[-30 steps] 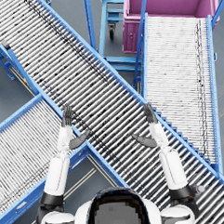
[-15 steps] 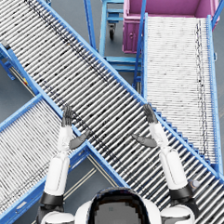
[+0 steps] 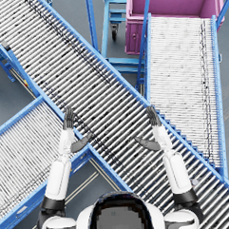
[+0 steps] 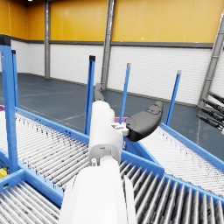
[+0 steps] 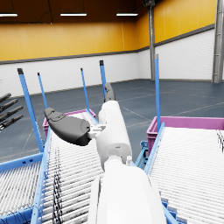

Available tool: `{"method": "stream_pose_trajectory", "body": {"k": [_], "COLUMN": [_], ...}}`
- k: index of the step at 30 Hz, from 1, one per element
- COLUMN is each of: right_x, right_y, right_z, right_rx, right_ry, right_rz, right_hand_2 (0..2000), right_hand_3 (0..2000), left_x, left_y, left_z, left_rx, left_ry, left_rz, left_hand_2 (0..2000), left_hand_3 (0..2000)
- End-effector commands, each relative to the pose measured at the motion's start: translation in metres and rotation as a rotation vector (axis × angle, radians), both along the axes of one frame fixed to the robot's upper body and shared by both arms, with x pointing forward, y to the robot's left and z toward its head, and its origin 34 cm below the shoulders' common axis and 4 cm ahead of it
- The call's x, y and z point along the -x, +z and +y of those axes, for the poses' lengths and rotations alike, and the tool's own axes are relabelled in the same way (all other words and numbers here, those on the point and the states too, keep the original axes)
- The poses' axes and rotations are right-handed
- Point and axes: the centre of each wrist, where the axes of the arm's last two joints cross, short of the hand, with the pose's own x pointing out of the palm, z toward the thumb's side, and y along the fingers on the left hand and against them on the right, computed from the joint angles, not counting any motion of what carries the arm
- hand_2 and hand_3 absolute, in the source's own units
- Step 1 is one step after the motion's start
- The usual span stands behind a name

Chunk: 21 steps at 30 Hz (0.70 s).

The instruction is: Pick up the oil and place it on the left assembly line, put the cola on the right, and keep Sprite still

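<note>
Two hands are hovering spread and empty above the diagonal conveyor (image 3: 101,100): left hand (image 3: 72,134) lower left, right hand (image 3: 152,131) lower right.

Right hand (image 5: 72,127), fingers (image 5: 109,92) spread, above roller conveyor (image 5: 72,175).

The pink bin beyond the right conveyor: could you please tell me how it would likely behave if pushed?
The pink bin looks wide and boxy, so it would probably slide rather than tip. Its straight walls suggest stiff plastic. The inside that shows is bare, so it is likely light for its bulk.
</note>
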Motion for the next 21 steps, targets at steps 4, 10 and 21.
{"method": "stream_pose_trajectory", "body": {"k": [4, 10, 21], "right_x": [0.0000, 0.0000, 0.0000], "right_y": [0.0000, 0.0000, 0.0000], "right_z": [0.0000, 0.0000, 0.0000], "right_rx": [0.000, 0.000, 0.000], "right_ry": [0.000, 0.000, 0.000], "right_rz": [0.000, 0.000, 0.000], "right_hand_2": [0, 0, 0], "right_hand_3": [0, 0, 0], "left_x": [0.0000, 0.0000, 0.0000], "left_y": [0.0000, 0.0000, 0.0000], "left_z": [0.0000, 0.0000, 0.0000], "left_rx": [0.000, 0.000, 0.000], "left_ry": [0.000, 0.000, 0.000], "left_rz": [0.000, 0.000, 0.000], "left_hand_2": [0, 0, 0], "left_hand_3": [0, 0, 0]}}
